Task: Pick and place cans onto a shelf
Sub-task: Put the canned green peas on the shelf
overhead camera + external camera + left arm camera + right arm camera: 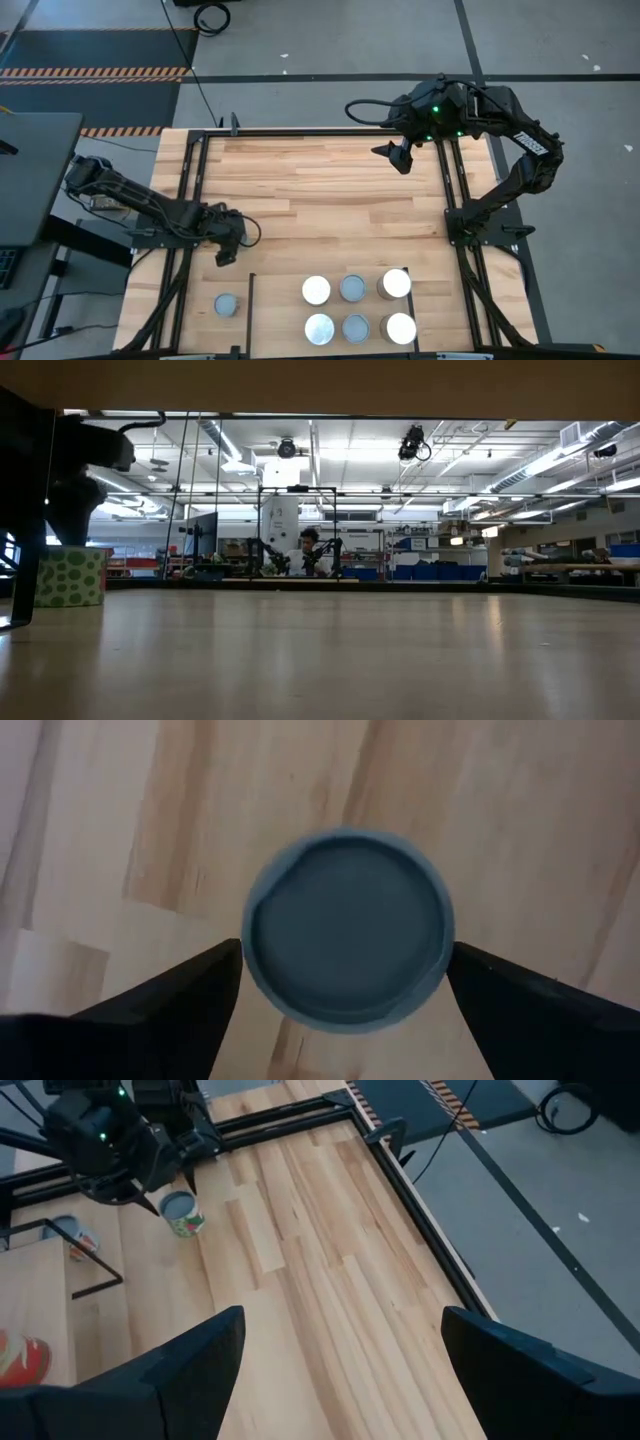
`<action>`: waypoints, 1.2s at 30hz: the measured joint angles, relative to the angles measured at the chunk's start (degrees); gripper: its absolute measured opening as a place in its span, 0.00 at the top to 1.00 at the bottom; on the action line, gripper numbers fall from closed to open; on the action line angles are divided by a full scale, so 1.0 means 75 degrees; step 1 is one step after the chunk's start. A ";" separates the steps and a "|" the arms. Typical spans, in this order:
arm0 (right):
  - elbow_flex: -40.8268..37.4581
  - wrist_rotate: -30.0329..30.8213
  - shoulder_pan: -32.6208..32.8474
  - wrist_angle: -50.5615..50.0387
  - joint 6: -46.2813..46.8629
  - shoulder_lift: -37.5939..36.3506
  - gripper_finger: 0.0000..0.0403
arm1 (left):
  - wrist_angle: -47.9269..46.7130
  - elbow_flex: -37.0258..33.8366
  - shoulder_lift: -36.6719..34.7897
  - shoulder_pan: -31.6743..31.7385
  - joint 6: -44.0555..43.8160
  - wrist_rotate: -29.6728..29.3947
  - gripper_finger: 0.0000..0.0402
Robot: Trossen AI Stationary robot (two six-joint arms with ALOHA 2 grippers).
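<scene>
Cans: six sit in a two-by-three block point(357, 307) on the shelf point(270, 310) at the near edge of the table point(320, 190), well to the right of the left gripper point(226, 252). Two loose cans point(228, 304) with grey-blue tops stand on the table, one just outside the shelf's black rail point(250, 310) and one under the left gripper.

Left gripper: fingers spread wide, holding nothing. In the left wrist view one loose can point(347, 927) sits straight below, centred between the two fingers point(165, 1005), with no clear gap on either side. Whether the fingertips have reached can height, can't tell.

Right gripper point(401, 156): over the far right part of the table, well away from all cans, fingers spread, holding nothing. Its wrist view looks down the bare planks to the left arm point(110, 1140), with one loose can point(181, 1213) right beside it; that can has a green patterned side.

Low view: a green-dotted can at the left of the tabletop, a person point(308, 550) far off in the room behind.
</scene>
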 joint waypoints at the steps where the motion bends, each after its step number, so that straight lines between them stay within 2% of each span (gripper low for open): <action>1: 0.0000 0.0000 0.0000 -0.0002 0.0000 0.0000 0.14 | 0.0058 -0.0073 -0.0001 0.0014 0.0113 -0.0001 0.11; 13: 0.0000 0.0000 0.0000 -0.0013 -0.0092 0.0000 0.14 | 0.1561 -0.0427 0.0156 0.0266 0.0263 0.0010 0.12; 22: 0.0000 0.0000 0.0000 -0.0203 -0.0624 0.0000 0.14 | 0.1424 -0.0069 0.1052 0.0263 0.0266 0.0106 0.28; 27: 0.0000 -0.0003 0.0000 -0.0670 -0.0847 -0.0028 0.14 | 0.0411 0.1316 0.1070 0.0260 0.0235 0.0108 0.28; 32: 0.0000 -0.0003 0.0000 -0.1124 -0.1160 -0.0083 0.14 | -0.0551 0.3349 0.1065 0.0260 0.0429 0.0073 0.28; 36: 0.0000 0.0024 -0.0037 -0.1172 -0.1737 -0.0105 0.14 | -0.0601 0.4823 0.1090 0.0260 0.0085 0.0076 0.28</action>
